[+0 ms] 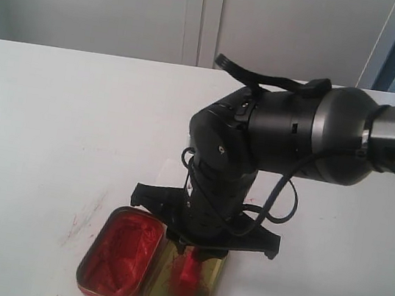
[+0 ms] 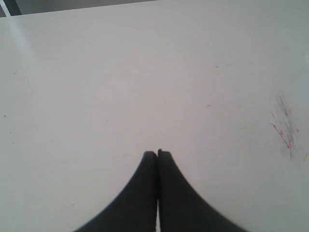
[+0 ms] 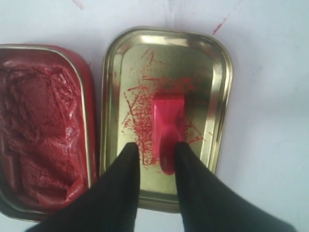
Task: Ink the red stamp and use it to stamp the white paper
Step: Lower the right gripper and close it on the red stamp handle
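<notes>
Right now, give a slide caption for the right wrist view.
Open right gripper straddles red stamp in gold lid beside ink tin.

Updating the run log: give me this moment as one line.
right gripper: open, astride small red plastic stamp | stamp: in red-smeared gold tin lid | left gripper: shut over white tabletop | stage: pre-grasp

A red tin (image 1: 120, 256) packed with lumpy red ink lies just beside a shallow gold lid (image 1: 161, 291), whose floor is scratched with red smears. Both rest on the white surface (image 1: 53, 119), which carries faint red streaks (image 1: 82, 220) near the tin. Pale cabinet doors (image 1: 202, 15) stand behind
</notes>
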You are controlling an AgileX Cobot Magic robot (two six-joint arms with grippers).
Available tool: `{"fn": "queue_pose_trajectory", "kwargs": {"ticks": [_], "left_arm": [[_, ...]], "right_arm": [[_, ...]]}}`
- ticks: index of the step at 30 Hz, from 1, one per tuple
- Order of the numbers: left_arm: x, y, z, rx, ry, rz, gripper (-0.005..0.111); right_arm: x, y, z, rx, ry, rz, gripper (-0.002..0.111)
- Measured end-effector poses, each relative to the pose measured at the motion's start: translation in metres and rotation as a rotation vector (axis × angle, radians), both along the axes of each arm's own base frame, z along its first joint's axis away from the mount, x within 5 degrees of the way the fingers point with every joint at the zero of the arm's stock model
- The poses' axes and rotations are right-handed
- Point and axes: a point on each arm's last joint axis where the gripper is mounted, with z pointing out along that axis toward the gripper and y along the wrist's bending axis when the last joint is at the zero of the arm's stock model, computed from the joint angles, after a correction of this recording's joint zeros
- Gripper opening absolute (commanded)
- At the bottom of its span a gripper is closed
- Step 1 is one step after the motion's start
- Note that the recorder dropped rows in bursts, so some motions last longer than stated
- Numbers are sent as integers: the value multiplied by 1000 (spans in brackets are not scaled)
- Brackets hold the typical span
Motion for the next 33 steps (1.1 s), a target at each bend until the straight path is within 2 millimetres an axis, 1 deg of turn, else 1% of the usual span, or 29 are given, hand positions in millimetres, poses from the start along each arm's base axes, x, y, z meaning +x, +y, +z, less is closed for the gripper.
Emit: {"fn": "queue_pose_trajectory", "kwargs": {"ticks": [5,13,20,23,28,33], "left_arm": [[0,0,0,0,0,0,0],[0,0,0,0,0,0,0],[0,0,0,0,0,0,0],[0,0,0,0,0,0,0],[0,0,0,0,0,0,0],[0,0,0,0,0,0,0]], "right_arm": [[0,-1,3,3,-4,-4,27],[-2,-4,13,9,-30,-15,27],[-1,-5,13,7,-36,-15,27],[0,-3,10,7,-37,-15,27],[2,-1,-9,-27,-9,-12,27],[4,1,-15,-25,-7,-12,27]]}}
